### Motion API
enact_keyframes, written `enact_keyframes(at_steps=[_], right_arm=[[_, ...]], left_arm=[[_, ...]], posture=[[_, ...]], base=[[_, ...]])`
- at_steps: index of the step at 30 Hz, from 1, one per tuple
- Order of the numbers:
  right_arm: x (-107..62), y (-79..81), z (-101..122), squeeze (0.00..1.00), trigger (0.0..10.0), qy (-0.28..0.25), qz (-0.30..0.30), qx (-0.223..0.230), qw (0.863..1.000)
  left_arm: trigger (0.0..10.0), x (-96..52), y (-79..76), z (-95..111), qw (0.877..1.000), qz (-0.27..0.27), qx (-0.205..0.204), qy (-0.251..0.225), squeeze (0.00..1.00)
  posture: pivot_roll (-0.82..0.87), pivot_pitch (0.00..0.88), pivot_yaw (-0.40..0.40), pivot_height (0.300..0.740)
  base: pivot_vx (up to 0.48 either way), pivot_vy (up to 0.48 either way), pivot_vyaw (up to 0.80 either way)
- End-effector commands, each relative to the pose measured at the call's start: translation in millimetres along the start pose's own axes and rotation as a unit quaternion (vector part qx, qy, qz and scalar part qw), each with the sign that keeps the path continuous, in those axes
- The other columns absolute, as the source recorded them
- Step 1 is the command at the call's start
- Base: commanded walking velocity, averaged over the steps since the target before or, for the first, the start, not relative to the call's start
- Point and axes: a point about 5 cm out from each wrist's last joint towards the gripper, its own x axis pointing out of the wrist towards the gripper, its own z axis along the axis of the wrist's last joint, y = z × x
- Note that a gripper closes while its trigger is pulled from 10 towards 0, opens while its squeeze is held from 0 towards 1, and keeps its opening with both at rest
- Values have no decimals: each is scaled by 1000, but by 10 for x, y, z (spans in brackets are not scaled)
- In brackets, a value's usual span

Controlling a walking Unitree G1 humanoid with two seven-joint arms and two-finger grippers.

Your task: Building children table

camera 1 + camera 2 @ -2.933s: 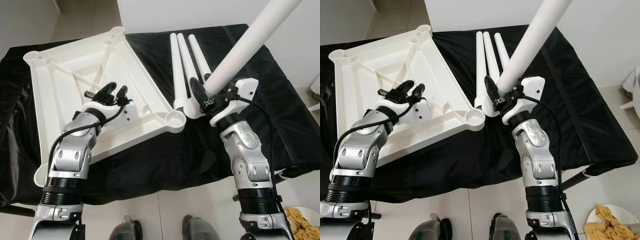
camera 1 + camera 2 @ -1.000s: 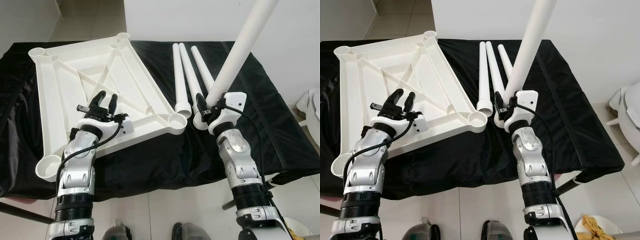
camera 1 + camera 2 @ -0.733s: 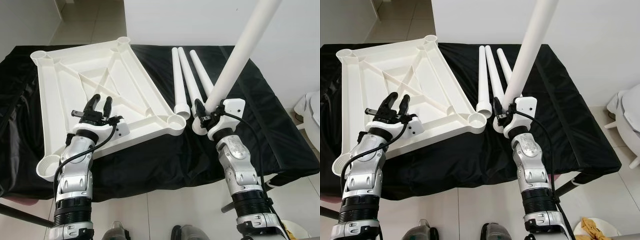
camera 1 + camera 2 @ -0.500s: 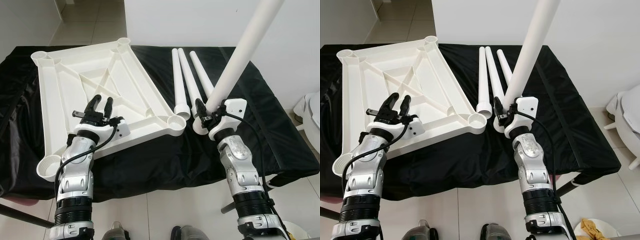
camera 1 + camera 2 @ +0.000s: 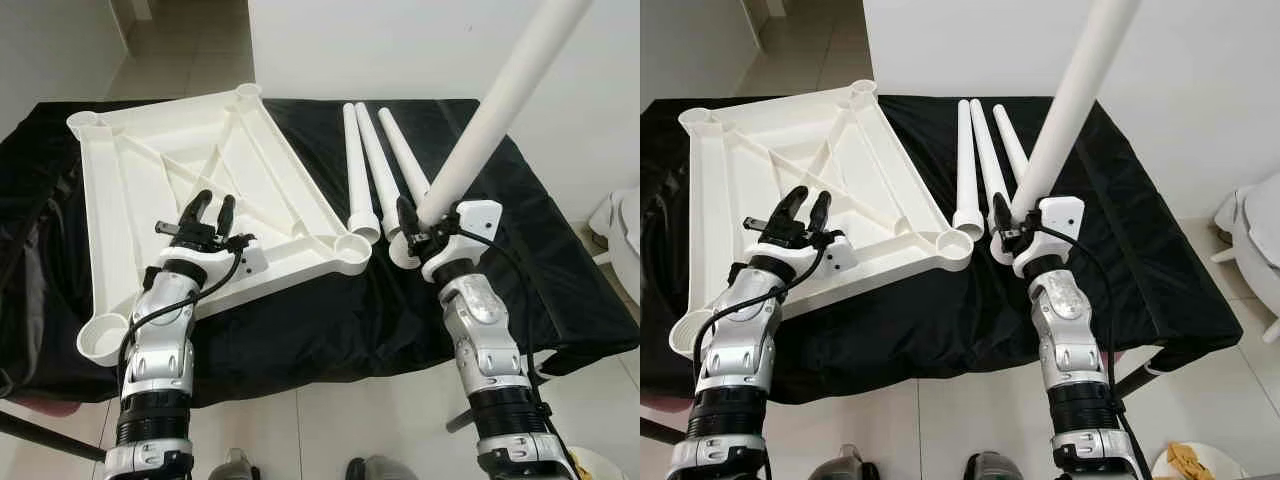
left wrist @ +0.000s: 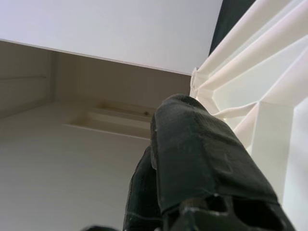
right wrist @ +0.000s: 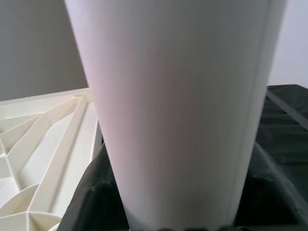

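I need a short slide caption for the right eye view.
Right tool holds a white table leg beside the upturned tabletop.

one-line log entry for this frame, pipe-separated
stage: leg fitting | right gripper: shut on table leg, raised | left gripper: open, over upturned tabletop | three spare legs on black cloth

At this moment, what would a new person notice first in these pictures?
First, the long white table leg that the right gripper holds tilted up over the black-covered table. Next, the upturned white tabletop on the left side, with the left gripper above its near edge, and three more legs lying beside it.
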Motion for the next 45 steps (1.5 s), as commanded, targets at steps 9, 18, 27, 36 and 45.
enact_keyframes(at_steps=[9, 18, 27, 36, 45], right_arm=[[-77, -46, 31, 0, 10000, -19, -10, -1, 1000], [-123, -59, 81, 0, 10000, -28, -5, -4, 1000], [-126, -74, 98, 0, 10000, -28, 2, -11, 1000], [-107, -103, 169, 0, 10000, -40, -6, -15, 999], [-125, -86, 177, 0, 10000, -46, -20, -10, 999]], left_arm=[[10000, -3, 8, 16, 999, 43, -13, -6, 0], [10000, -126, -58, -46, 1000, 19, -14, 7, 0], [10000, -147, -57, -43, 1000, 12, -15, 12, 0], [10000, -137, -27, -13, 1000, 2, -8, 10, 0], [10000, -126, 51, 6, 1000, 1, 5, 13, 0]], posture=[[-39, 30, 35, 740], [-58, 92, 30, 740], [-101, 125, 35, 740], [-117, 141, 64, 740], [-82, 129, 84, 740]], base=[[0, 0, 0], [0, 0, 0], [0, 0, 0], [0, 0, 0], [0, 0, 0]])
